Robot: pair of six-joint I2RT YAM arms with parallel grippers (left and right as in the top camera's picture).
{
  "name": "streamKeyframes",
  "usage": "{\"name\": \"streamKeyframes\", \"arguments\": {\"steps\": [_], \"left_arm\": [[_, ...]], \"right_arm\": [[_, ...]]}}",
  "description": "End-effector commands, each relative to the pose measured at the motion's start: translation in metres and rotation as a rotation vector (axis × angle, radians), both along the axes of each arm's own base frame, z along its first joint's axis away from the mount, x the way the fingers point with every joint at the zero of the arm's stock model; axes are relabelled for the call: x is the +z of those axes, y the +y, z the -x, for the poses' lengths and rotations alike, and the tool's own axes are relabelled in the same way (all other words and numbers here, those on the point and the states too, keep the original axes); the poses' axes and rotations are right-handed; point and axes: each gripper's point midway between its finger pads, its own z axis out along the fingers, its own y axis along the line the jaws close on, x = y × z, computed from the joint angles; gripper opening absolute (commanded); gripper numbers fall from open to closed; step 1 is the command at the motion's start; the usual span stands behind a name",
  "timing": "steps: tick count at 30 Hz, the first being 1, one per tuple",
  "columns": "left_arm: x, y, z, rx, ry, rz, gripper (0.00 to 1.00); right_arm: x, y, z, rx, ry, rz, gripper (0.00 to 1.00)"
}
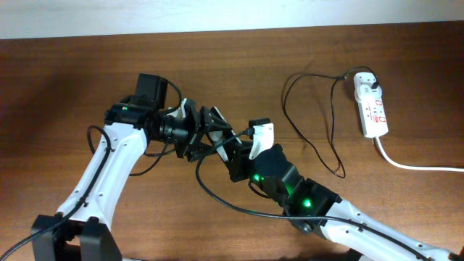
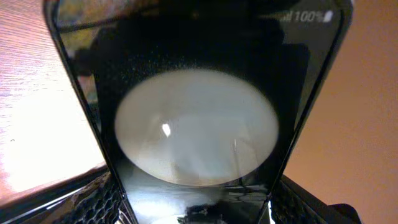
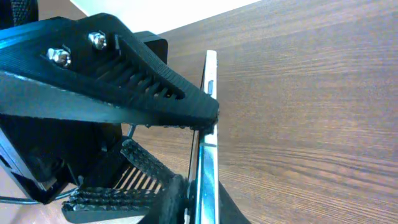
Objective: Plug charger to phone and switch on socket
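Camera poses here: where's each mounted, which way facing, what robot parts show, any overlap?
Overhead: above the table, looking straight down; left arm, right arm, socket and charger show.
Left wrist: on the left arm, close on the phone face; own fingers at bottom corners.
Right wrist: on the right arm, looking across the table at the phone edge-on; own fingers at bottom centre.
Shared: both wrist views show the phone.

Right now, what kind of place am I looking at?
Probably a robotics lab bench: a left arm and right arm over a wooden table, a white socket with a charger, and a pale wall behind.
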Motion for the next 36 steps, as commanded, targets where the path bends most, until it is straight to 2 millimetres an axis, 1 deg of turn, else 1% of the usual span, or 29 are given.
{"name": "streamKeyframes", "arguments": {"steps": [1, 3, 4, 6, 8, 9, 11, 13, 15, 16, 17, 18, 19, 21, 22, 23, 24, 25, 27, 30, 31, 33, 34, 35, 36], "left_arm": [[0.004, -0.001, 0.0, 0.002, 0.005, 0.021, 0.72], [0.004, -0.001, 0.0, 0.002, 0.005, 0.022, 0.8], [0.004, -0.001, 0.0, 0.002, 0.005, 0.023, 0.9], [0.006, 0.0, -0.001, 0.003, 0.005, 0.033, 0.99], [0.011, 0.004, -0.003, 0.015, 0.008, 0.063, 0.99], [0.017, 0.006, -0.005, 0.014, -0.001, 0.099, 0.99], [0.025, 0.014, -0.007, -0.006, -0.098, 0.102, 0.99], [0.042, 0.023, -0.003, -0.005, -0.211, 0.057, 0.99], [0.049, 0.035, 0.002, 0.033, -0.279, -0.046, 0.99], [0.053, 0.048, 0.008, 0.072, -0.318, -0.14, 0.99], [0.059, 0.066, 0.019, 0.126, -0.362, -0.262, 0.99], [0.063, 0.08, 0.028, 0.162, -0.387, -0.338, 0.99], [0.069, 0.103, 0.045, 0.223, -0.42, -0.466, 0.99], [0.074, 0.129, 0.071, 0.285, -0.442, -0.597, 0.99], [0.077, 0.143, 0.088, 0.315, -0.448, -0.664, 0.99], [0.077, 0.151, 0.099, 0.33, -0.446, -0.702, 0.99], [0.077, 0.159, 0.111, 0.341, -0.441, -0.737, 0.99], [0.075, 0.161, 0.121, 0.339, -0.428, -0.749, 0.99], [0.07, 0.163, 0.134, 0.347, -0.37, -0.75, 0.99], [0.054, 0.163, 0.139, 0.442, -0.238, -0.726, 0.99], [0.043, 0.163, 0.142, 0.5, -0.155, -0.711, 0.99], [0.02, 0.156, 0.146, 0.557, -0.023, -0.662, 0.99], [0.01, 0.146, 0.143, 0.536, -0.004, -0.616, 0.99], [0.002, 0.136, 0.138, 0.513, 0.003, -0.562, 0.99], [-0.005, 0.126, 0.133, 0.493, 0.0, -0.503, 0.99]], "right_arm": [[0.006, 0.005, 0.001, 0.017, -0.01, -0.012, 0.11], [0.006, 0.006, 0.001, 0.017, -0.011, -0.012, 0.07], [0.007, 0.006, 0.001, 0.017, -0.011, -0.013, 0.06], [0.008, 0.006, 0.002, 0.024, -0.011, -0.017, 0.06], [0.012, 0.005, 0.002, 0.022, -0.018, -0.024, 0.05], [0.013, 0.004, 0.002, 0.021, -0.021, -0.027, 0.05], [0.017, 0.003, 0.003, 0.02, -0.024, -0.031, 0.04], [0.021, -0.001, 0.006, 0.021, -0.025, -0.034, 0.04], [0.025, -0.003, 0.008, 0.027, 0.015, -0.087, 0.04], [0.027, -0.005, 0.008, 0.043, 0.061, -0.136, 0.04], [0.027, -0.006, 0.007, 0.059, 0.097, -0.173, 0.04], [0.027, -0.009, 0.005, 0.07, 0.155, -0.226, 0.04], [0.027, -0.014, 0.003, 0.074, 0.216, -0.281, 0.04], [0.029, -0.022, -0.001, 0.081, 0.305, -0.369, 0.04], [0.03, -0.025, -0.001, 0.085, 0.341, -0.402, 0.04], [0.03, -0.026, -0.001, 0.089, 0.373, -0.429, 0.04], [0.031, -0.026, 0.0, 0.095, 0.398, -0.448, 0.04], [0.031, -0.025, 0.003, 0.106, 0.415, -0.46, 0.04], [0.032, -0.024, 0.005, 0.112, 0.441, -0.478, 0.04], [0.032, -0.022, 0.008, 0.117, 0.478, -0.503, 0.04], [0.033, -0.021, 0.009, 0.123, 0.481, -0.504, 0.04], [0.033, -0.021, 0.009, 0.125, 0.483, -0.504, 0.04], [0.032, -0.021, 0.009, 0.123, 0.487, -0.507, 0.04], [0.027, -0.022, 0.011, 0.094, 0.546, -0.525, 0.04], [0.017, -0.024, 0.015, 0.049, 0.633, -0.543, 0.04]]}}
